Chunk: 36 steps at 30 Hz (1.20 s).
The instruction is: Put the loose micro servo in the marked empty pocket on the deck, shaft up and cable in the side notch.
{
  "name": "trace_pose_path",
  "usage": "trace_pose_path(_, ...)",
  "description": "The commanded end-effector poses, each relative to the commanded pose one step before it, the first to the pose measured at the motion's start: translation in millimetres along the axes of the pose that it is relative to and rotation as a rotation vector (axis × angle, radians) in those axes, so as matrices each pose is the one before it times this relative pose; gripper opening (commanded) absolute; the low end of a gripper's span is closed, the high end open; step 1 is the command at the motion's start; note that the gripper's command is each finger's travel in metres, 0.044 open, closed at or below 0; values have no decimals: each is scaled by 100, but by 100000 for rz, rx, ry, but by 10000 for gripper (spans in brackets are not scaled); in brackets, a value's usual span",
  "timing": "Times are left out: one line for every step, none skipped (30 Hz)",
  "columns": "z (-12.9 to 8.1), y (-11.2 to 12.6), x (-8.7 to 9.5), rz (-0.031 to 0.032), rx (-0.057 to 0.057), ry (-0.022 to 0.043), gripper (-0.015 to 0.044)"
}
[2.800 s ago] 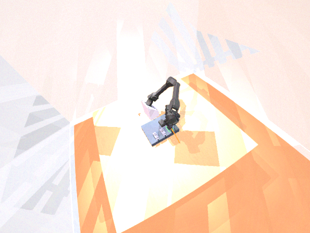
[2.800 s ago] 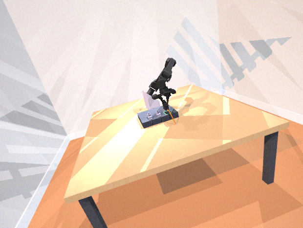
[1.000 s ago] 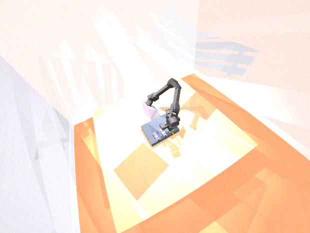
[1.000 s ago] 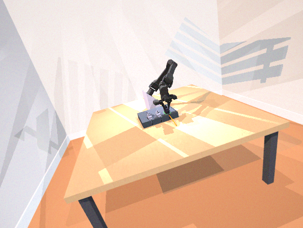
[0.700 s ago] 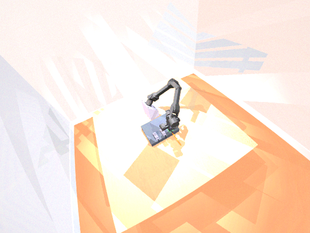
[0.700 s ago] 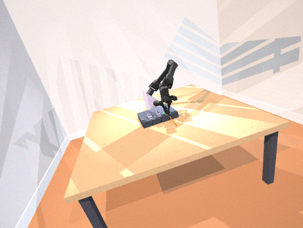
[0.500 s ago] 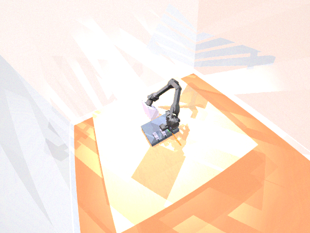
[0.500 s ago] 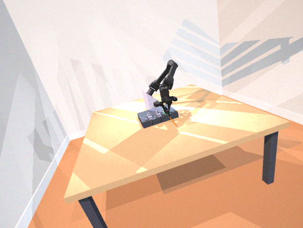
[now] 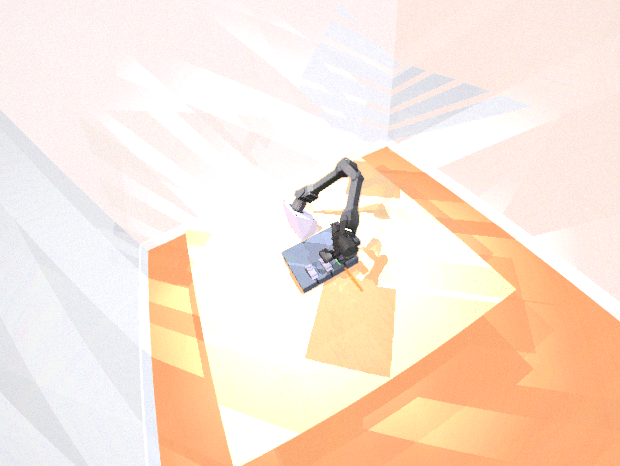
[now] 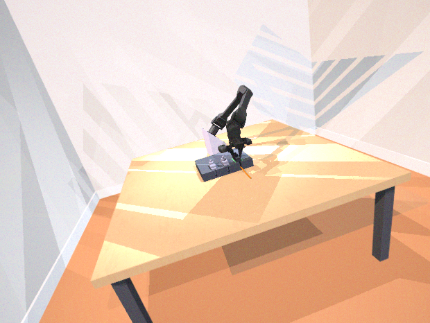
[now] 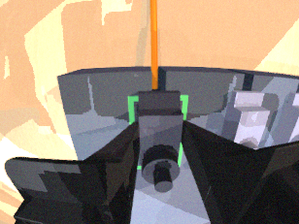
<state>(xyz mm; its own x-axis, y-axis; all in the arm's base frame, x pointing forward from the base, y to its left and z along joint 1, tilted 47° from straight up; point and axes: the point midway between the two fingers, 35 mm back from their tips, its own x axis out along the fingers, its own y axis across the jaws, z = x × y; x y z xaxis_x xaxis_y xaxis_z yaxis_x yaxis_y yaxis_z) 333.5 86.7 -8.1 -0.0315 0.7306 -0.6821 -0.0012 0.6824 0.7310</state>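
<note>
One gripper [image 11: 156, 155] held the servo [image 11: 158, 131] just above the green-marked pocket [image 11: 133, 108] of the deck [image 11: 83, 100], its orange cable [image 11: 153, 20] trailing across the bench [image 11: 225, 20].

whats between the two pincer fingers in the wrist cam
The micro servo, gripped between the pincer fingers, its round output shaft facing the camera, over the green-marked pocket. Its orange cable runs out beyond the deck.

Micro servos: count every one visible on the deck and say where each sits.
3: one between the gripper fingers at the green-marked pocket, two pale ones already seated in a row beside it.
</note>
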Motion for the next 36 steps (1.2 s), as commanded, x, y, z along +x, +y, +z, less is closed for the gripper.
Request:
trace_pose_path(4, -7, 0, 210, 279, 113, 184)
trace_pose_path(0, 0, 0, 0, 0, 0, 187)
trace_pose_path(18, -10, -278, -35, 1, -6, 187)
trace_pose_path(23, -14, -440, -47, 2, -8, 187)
trace_pose_path(12, -18, -654, -53, 2, -6, 187)
trace_pose_path(-37, -13, -938, -39, 2, 2, 187)
trace_pose_path(-130, 8, -903, 4, 2, 13, 187)
trace_pose_path(-100, -1, -237, 8, 3, 7, 187)
trace_pose_path(-40, -61, -79, 1, 1, 2, 187)
trace_pose_path(66, -77, -1, -3, -3, -3, 187)
trace_pose_path(104, -60, -1, -3, -5, -4, 187)
trace_pose_path(-144, -83, 1, 305, 910, -973, 214)
trace_pose_path(-412, -53, -382, -174, 5, 8, 240)
trace_pose_path(-535, -86, -429, -533, -316, 105, 266)
trace_pose_path(-682, -65, -575, -201, 28, 41, 292)
trace_pose_path(-868, -64, -683, -204, 29, 72, 319)
trace_pose_path(-1090, -53, -788, -178, 26, 116, 345)
trace_pose_path(-1347, -24, -874, -106, 15, 174, 371)
trace_pose_path(-1557, 29, -887, 25, -9, 232, 398)
trace_pose_path(-1648, 94, -807, 193, -43, 267, 424)
trace_pose_path(-1375, 129, -576, 289, -67, 232, 440)
trace_pose_path(-835, 101, -308, 232, -55, 141, 440)
trace_pose_path(-279, 38, -96, 87, -21, 47, 440)
trace_pose_path(0, 0, 0, 0, 0, 0, 440)
trace_pose_path(0, 0, 0, 0, 0, 0, 440)
trace_pose_path(0, 0, 0, 0, 0, 0, 440)
trace_pose_path(0, 0, 0, 0, 0, 0, 440)
trace_pose_path(29, -8, -240, -10, 34, -68, 440)
trace_pose_path(43, -12, -406, -11, 57, -112, 440)
trace_pose_path(53, -15, -613, -3, 83, -164, 440)
trace_pose_path(41, -10, -661, 16, 85, -172, 440)
trace_pose_path(26, -4, -768, 44, 92, -192, 440)
trace_pose_path(3, 6, -866, 75, 95, -212, 440)
trace_pose_path(-15, 13, -630, 86, 66, -148, 440)
trace_pose_path(-8, 6, -216, 34, 21, -50, 440)
trace_pose_path(0, 0, 0, 0, 0, 0, 440)
